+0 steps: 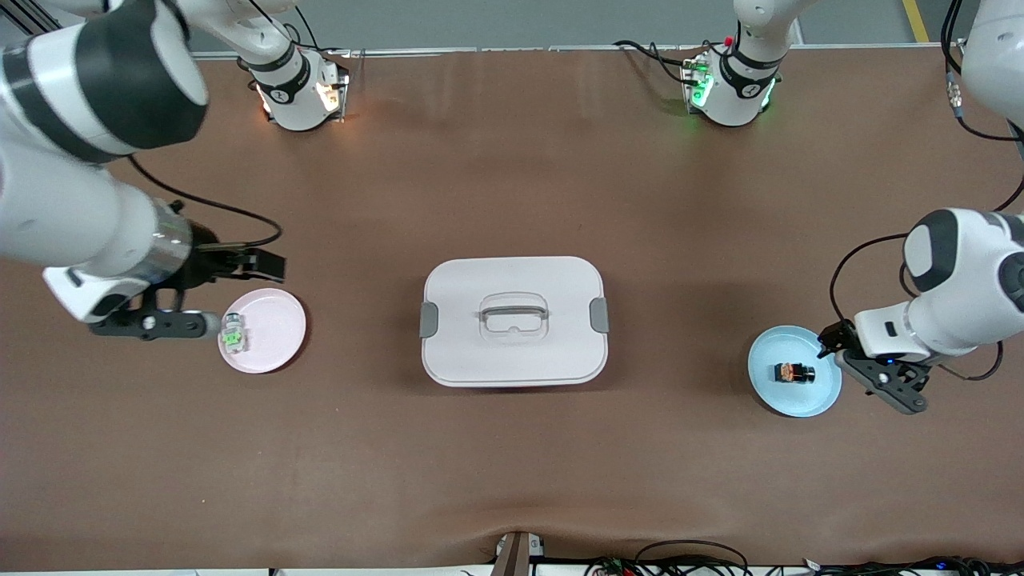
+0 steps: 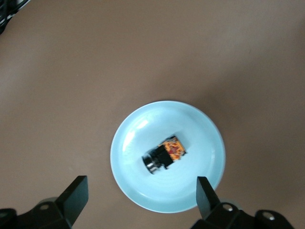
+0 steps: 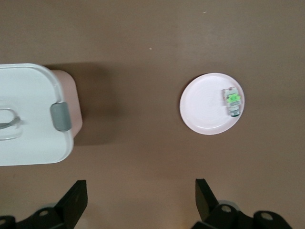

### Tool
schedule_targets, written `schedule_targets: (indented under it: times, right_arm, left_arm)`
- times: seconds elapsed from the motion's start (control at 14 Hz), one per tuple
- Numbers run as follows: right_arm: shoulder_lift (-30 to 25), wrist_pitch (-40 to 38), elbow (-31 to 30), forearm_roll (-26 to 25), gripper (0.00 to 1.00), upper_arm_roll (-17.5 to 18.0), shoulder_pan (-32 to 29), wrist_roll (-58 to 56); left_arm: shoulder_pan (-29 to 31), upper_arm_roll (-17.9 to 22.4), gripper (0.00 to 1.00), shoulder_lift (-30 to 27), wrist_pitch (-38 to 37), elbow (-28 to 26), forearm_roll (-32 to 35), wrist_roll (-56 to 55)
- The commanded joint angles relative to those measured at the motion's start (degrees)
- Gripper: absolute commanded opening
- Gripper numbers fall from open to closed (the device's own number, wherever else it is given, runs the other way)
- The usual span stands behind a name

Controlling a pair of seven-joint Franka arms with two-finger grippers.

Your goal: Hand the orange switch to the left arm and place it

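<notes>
Front view tells me the tiny black orange-marked switch (image 1: pixel 794 372) lies on the round blue plate (image 1: pixel 768 384); left gripper (image 2: pixel 143 200) beside it and right gripper (image 3: pixel 140 200) both gape empty, so the transfer looks finished.

You see the orange switch (image 1: pixel 794 372), tiny, black, orange-marked, lying on its side toward the left arm's end; the white box (image 1: pixel 513 320) sits closed mid-table.
</notes>
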Motion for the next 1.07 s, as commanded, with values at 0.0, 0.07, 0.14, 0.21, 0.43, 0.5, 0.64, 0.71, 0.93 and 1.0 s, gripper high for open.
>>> schedule_targets:
  times: [0.0, 0.07, 0.14, 0.21, 0.43, 0.5, 0.64, 0.71, 0.93, 1.0]
  right_arm:
    - [-1.33, -0.53, -1.17, -1.84, 1.0, 1.04, -3.75, -4.23]
    - [-1.24, -0.53, -1.17, -2.89, 1.0, 1.05, -4.81, -5.54]
    - [-1.24, -0.53, -1.17, -4.29, 1.0, 1.05, -5.43, -7.12]
    - [-1.24, -0.53, -1.17, -5.26, 1.0, 1.05, -5.87, -8.44]
    - [-1.24, -3.42, -1.52, -5.63, 1.0, 1.13, -8.07, -8.9]
    - [-1.06, -3.96, -1.61, -5.8, 1.0, 1.05, -8.51, -8.9]
    - [-0.71, -4.05, -1.96, -5.63, 1.0, 1.05, -10.09, -9.07]
    - [-0.71, -4.05, -2.57, -5.71, 1.0, 1.05, -10.27, -9.07]
    - [-0.89, -4.05, -3.28, -5.8, 1.0, 1.05, -12.37, -12.05]
    - [-0.97, -4.14, -3.28, -5.89, 1.0, 1.05, -12.64, -12.84]
  left_arm:
    - [0.44, 0.28, 1.0, -6.4, -4.35, -0.78, -5.68, -10.1]
    - [0.36, 0.28, 1.0, -7.72, -5.32, -0.78, -6.04, -14.4]
    - [0.27, 0.1, 1.0, -9.56, -6.55, -0.78, -6.05, -20.01]
    - [0.18, -0.07, 1.0, -10.88, -7.78, -0.78, -5.96, -24.68]
    - [0.18, -0.16, 1.0, -14.84, -12.08, -0.78, -6.05, -29.81]
    - [0.18, -0.16, 1.0, -16.42, -14.1, -0.87, -6.05, -33.22]
    - [0.18, -1.3, 1.0, -19.14, -18.49, -0.78, -6.05, -40.86]
    - [0.18, -1.39, 1.0, -20.38, -19.99, -0.78, -6.05, -42.64]
    - [-0.08, -0.87, 1.0, -22.32, -25.08, 1.75, -6.13, -41.87]
    - [-2.43, 0.61, 1.0, -23.37, -26.67, 2.72, -5.96, -41.95]
